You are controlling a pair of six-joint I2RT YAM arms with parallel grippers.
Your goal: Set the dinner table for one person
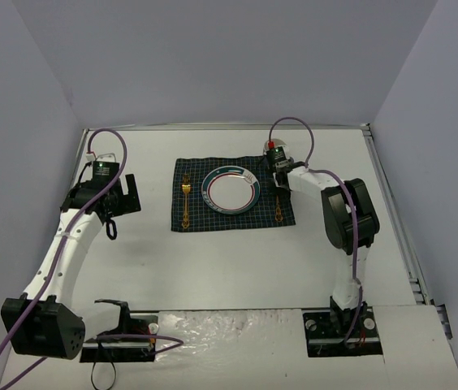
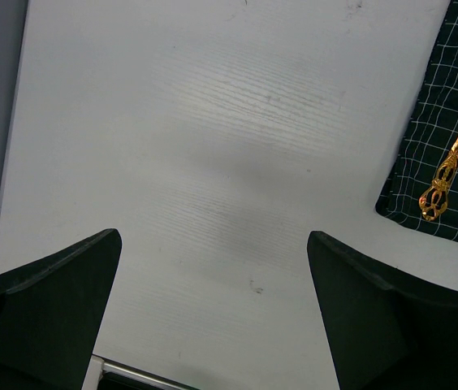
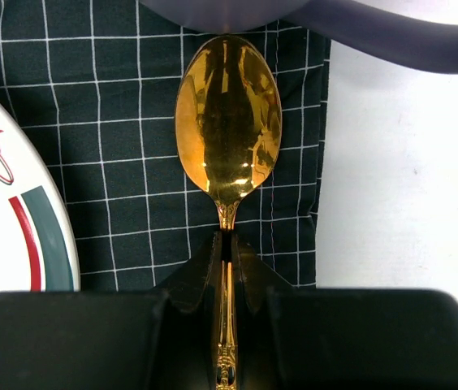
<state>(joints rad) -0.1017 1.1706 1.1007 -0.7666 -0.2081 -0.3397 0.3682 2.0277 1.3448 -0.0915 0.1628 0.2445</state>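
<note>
The white dinner table (image 1: pixel 213 268) carries a dark checked cloth (image 1: pixel 198 221). On the cloth stand a white plate (image 1: pixel 231 191) with a green and red rim, a gold fork (image 1: pixel 186 201) to its left and a gold spoon (image 1: pixel 278 210) to its right. My right gripper (image 1: pixel 279 187) is shut on the spoon's handle; in the right wrist view the fingers (image 3: pixel 205 272) pinch the handle just below the spoon's bowl (image 3: pixel 227 122), over the cloth's right edge (image 3: pixel 294 162). My left gripper (image 1: pixel 122 205) is open and empty over bare table (image 2: pixel 213 122), left of the fork (image 2: pixel 456 146).
A purple mug (image 1: pixel 274 149) stands just behind the cloth's far right corner, close to my right gripper; its base shows in the right wrist view (image 3: pixel 359 32). Grey walls enclose the table on three sides. A metal rail (image 1: pixel 398 227) runs along the right edge.
</note>
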